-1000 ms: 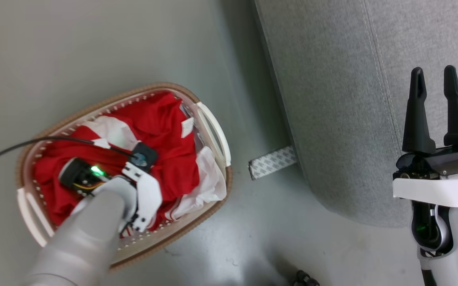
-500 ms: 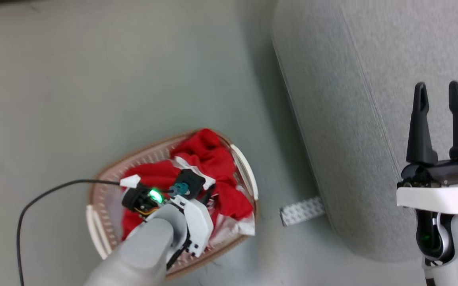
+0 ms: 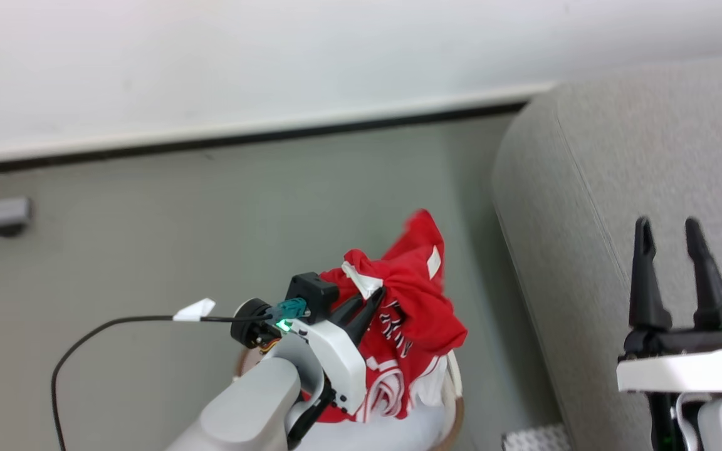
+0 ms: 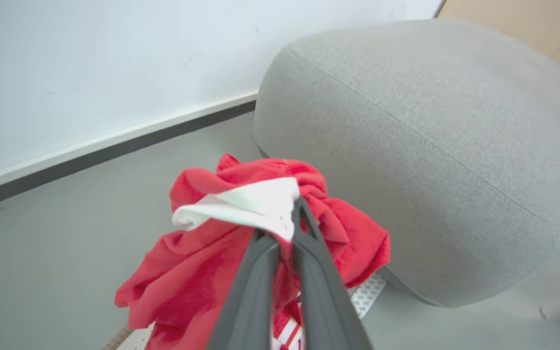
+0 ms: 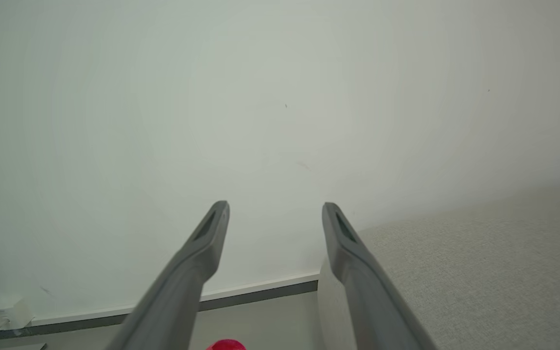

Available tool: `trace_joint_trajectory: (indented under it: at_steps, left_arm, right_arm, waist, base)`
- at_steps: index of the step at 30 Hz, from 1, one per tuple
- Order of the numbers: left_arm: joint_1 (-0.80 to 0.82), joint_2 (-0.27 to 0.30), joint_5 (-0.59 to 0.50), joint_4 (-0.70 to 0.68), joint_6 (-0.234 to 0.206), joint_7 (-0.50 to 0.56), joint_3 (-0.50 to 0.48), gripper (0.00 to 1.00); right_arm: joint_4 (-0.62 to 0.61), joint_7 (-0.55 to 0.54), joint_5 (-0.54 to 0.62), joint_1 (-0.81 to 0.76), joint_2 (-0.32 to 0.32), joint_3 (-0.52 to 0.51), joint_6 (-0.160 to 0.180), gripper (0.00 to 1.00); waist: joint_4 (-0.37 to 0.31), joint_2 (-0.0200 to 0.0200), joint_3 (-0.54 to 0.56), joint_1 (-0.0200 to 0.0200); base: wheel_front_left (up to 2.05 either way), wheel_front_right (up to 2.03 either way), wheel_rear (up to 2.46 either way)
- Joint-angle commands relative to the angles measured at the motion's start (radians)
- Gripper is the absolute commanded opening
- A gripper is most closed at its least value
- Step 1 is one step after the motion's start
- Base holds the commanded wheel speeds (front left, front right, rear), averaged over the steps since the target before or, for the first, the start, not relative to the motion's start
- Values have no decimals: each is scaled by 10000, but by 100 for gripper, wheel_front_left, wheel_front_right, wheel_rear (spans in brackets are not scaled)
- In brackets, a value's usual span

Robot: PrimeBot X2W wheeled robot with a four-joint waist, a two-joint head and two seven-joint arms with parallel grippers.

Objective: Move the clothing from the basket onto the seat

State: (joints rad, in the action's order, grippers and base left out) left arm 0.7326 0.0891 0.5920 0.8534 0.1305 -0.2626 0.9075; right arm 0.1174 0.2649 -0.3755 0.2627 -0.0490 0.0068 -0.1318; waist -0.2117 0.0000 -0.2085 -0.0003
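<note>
My left gripper is shut on the clothing, a bunched red jersey with white trim and lettering that hangs above the basket. Just the basket's right rim shows at the bottom of the head view, with white cloth inside it. In the left wrist view the left gripper pinches a white fold of the clothing, and the grey seat rises just beyond it to the right. My right gripper stands open over the seat, nothing between its fingers. The right gripper points at the wall.
A white wall with a dark baseboard runs behind the grey floor. A black cable with a white tag trails left from my left wrist. A dotted white strip lies on the floor at the seat's foot.
The left arm has lifted the red clothing up out of the basket. The head camera has tilted up, bringing the wall into view. The right gripper has stayed open.
</note>
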Motion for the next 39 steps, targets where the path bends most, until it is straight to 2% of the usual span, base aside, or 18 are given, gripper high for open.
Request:
trace_joint_trajectory:
  at_steps: [1,11,22,33,39]
  left_arm:
    - [-223,97,185,-203,-7,-23,-97,0]
    - [-693,484,43,-2431,-150,-28,-1008,0]
    - [-433,913,343,-4270,-514,397,-1441,0]
    - [-754,1215,534,-5034,-840,668,-1529,0]
    - [-679,1182,572,-5137,-851,750,-1464,0]
  right_arm:
    - [55,-8,-7,-229,-27,16,21,100]
    - [324,-8,-25,-1024,-27,397,21,100]
    - [399,-8,-45,-1327,-27,880,21,100]
    - [441,-9,114,-1394,-119,1478,21,100]
    - [804,-9,76,-1107,-606,2726,21,100]
  waist:
    - [590,0,852,3]
    - [1020,0,1943,3]
    - [1226,0,2330,3]
    - [1175,0,2257,3]
    - [1266,0,2207,3]
  base:
    - [0,0,0]
    - [0,0,0]
    - [0,0,0]
    - [0,0,0]
    - [0,0,0]
